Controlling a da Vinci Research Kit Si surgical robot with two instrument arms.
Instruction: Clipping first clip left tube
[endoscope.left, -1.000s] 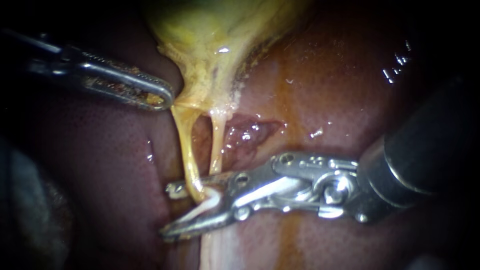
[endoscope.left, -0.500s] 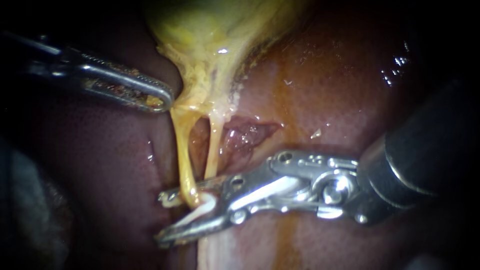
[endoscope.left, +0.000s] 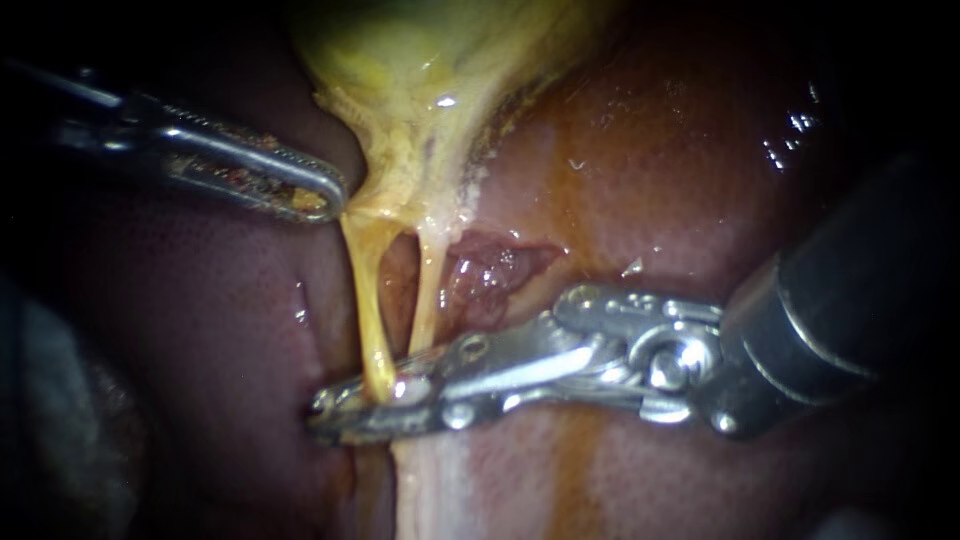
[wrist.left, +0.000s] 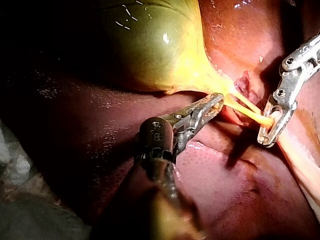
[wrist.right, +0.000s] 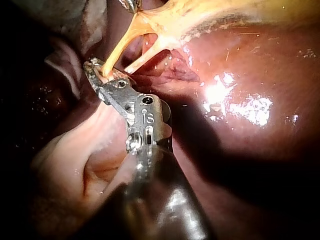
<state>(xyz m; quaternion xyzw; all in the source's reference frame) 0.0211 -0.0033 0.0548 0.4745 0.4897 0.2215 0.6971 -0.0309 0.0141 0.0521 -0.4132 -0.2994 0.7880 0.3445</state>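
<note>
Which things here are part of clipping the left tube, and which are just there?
In the job: left tube; right instrument, closed on that tube; left instrument, holding the gallbladder.
Just there: right tube; liver.

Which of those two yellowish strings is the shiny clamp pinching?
The left tube, thicker and deeper yellow: the right instrument's jaws are shut on it. The thinner, paler right tube lies outside them.

The left tube (endoscope.left: 372, 310) disappears between jaws of the right instrument (endoscope.left: 335, 408).
</note>
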